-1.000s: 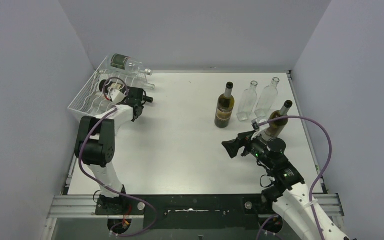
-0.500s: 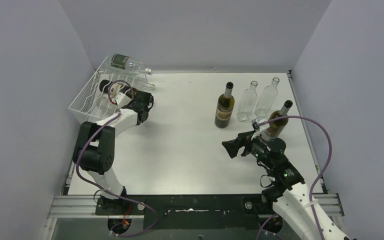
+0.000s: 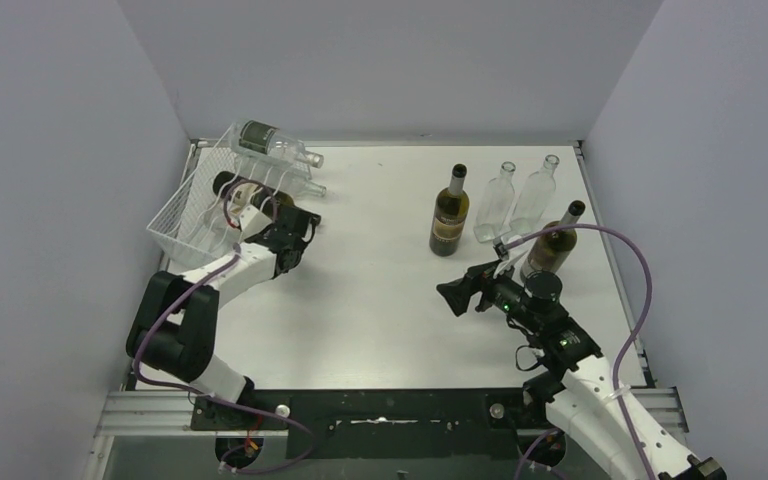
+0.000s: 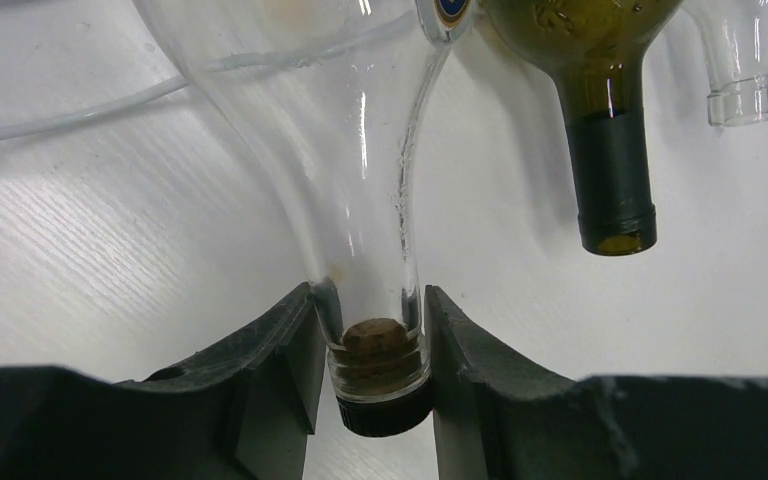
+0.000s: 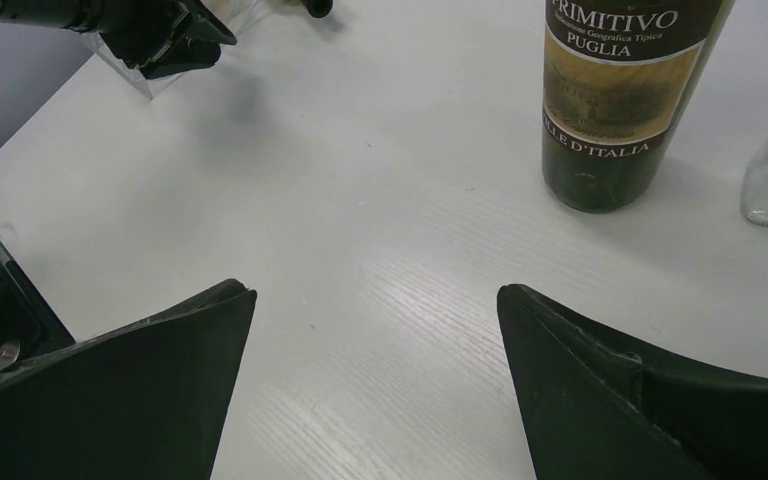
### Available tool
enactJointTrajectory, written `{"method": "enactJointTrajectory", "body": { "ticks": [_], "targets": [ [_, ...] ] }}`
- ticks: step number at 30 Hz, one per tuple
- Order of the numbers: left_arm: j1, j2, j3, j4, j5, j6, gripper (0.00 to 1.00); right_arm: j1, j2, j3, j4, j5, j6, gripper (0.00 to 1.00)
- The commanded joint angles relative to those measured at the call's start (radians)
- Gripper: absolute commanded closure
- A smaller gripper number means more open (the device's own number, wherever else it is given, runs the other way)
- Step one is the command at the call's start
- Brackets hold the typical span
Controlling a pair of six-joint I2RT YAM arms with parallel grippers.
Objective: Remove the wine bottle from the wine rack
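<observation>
The see-through wine rack (image 3: 175,215) stands at the table's far left. A clear bottle with a dark label (image 3: 272,142) lies on its top row, and a second clear bottle's neck (image 3: 305,186) sticks out below. My left gripper (image 3: 298,228) sits at the rack's right front. In the left wrist view it (image 4: 375,350) is shut on the corked neck of a clear wine bottle (image 4: 370,190). A dark green bottle neck (image 4: 612,170) lies beside it. My right gripper (image 3: 457,297) is open and empty over bare table, also in its wrist view (image 5: 375,330).
Several bottles stand at the far right: a dark labelled one (image 3: 449,212), two clear ones (image 3: 492,205) (image 3: 535,195), and a dark one (image 3: 550,245) just behind my right arm. The labelled dark bottle shows in the right wrist view (image 5: 615,90). Grey walls close in three sides.
My left gripper has moved nearer and rightward, holding the clear bottle's neck. The rack and its bottles have shifted right with it. The right gripper has edged slightly left.
</observation>
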Motion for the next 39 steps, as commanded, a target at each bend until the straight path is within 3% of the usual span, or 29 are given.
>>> {"method": "enactJointTrajectory", "body": {
  "ticks": [1,7,10,12,20,28,33,36,39],
  "targets": [
    [-0.038,-0.064,-0.016,0.275,-0.017,0.117,1.00,0.023,0.019,0.017,0.095,0.005,0.004,0.02],
    [-0.054,-0.044,-0.091,0.366,-0.041,0.125,1.00,0.046,0.024,0.001,0.108,0.036,0.009,0.02],
    [-0.119,-0.009,-0.080,0.354,-0.176,0.114,1.00,0.054,0.046,-0.002,0.113,0.038,0.007,0.02],
    [-0.162,0.024,-0.056,0.307,-0.274,0.073,1.00,0.059,0.058,0.002,0.115,0.042,0.004,0.02],
    [-0.233,0.134,0.061,0.031,-0.425,-0.205,1.00,0.069,0.060,0.003,0.102,0.065,-0.008,0.03],
    [-0.269,0.055,0.081,0.041,-0.475,-0.160,1.00,0.070,0.068,-0.009,0.104,0.075,-0.017,0.02],
    [-0.317,0.033,0.130,-0.059,-0.488,-0.273,1.00,0.072,0.084,-0.007,0.119,0.074,-0.020,0.02],
    [-0.341,0.049,0.149,-0.057,-0.502,-0.269,1.00,0.072,0.086,-0.008,0.118,0.073,-0.021,0.02],
    [-0.349,0.080,0.210,-0.177,-0.495,-0.346,1.00,0.074,0.084,-0.008,0.111,0.072,-0.021,0.02]
  ]
}}
